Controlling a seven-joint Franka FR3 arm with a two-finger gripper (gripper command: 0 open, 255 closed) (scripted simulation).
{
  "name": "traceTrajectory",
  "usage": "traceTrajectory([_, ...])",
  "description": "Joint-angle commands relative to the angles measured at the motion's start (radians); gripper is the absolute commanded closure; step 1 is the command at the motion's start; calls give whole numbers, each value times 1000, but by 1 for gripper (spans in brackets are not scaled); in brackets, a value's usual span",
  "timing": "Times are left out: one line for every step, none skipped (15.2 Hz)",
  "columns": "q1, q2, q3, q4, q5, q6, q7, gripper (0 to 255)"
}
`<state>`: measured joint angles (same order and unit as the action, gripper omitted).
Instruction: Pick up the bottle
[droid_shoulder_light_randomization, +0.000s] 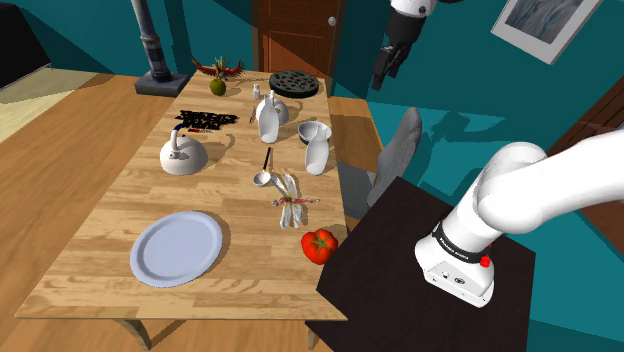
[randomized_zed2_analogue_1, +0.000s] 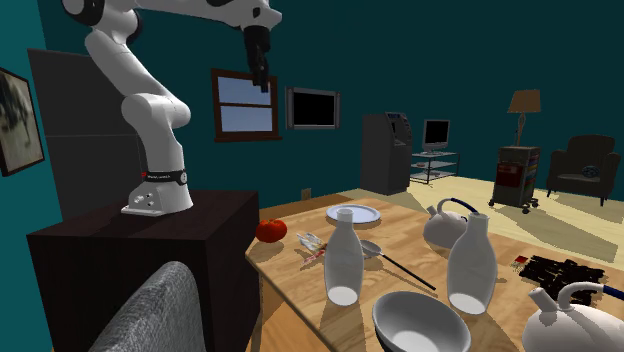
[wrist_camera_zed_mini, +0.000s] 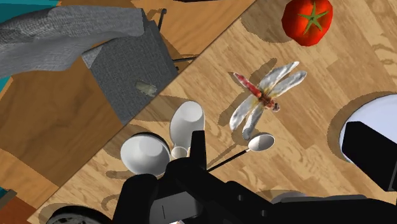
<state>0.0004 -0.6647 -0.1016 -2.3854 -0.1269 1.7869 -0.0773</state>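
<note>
White bottle (droid_shoulder_light_randomization: 316, 155) upright, long axis vert., neck up, beside bowl (droid_shoulder_light_randomization: 312, 130), gripper (droid_shoulder_light_randomization: 380, 82) high above, state unclear

Lighting bright and even over the light wooden table (droid_shoulder_light_randomization: 100, 260). Soft shadows lie to the shoulder view's right of the white narrow-necked bottle (droid_shoulder_light_randomization: 317, 157) and round red tomato (droid_shoulder_light_randomization: 319, 244). My white jointed arm (droid_shoulder_light_randomization: 540, 185) shades the teal wall (droid_shoulder_light_randomization: 455, 125)
</note>
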Motion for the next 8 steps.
traceTrajectory([-3, 46, -28, -20, -8, 75, -27, 0])
traceTrajectory([-5, 70, -40, -29, -10, 110, -39, 0])
traceTrajectory([-6, 95, -53, -35, -12, 145, -51, 0])
traceTrajectory([-6, 122, -65, -41, -12, 179, -64, 0])
traceTrajectory([-6, 150, -78, -45, -12, 214, -76, 0])
traceTrajectory([-6, 180, -90, -47, -11, 248, -90, 0])
traceTrajectory([-6, 210, -103, -48, -10, 282, -103, 0])
traceTrajectory([-5, 242, -115, -47, -6, 315, -118, 0])
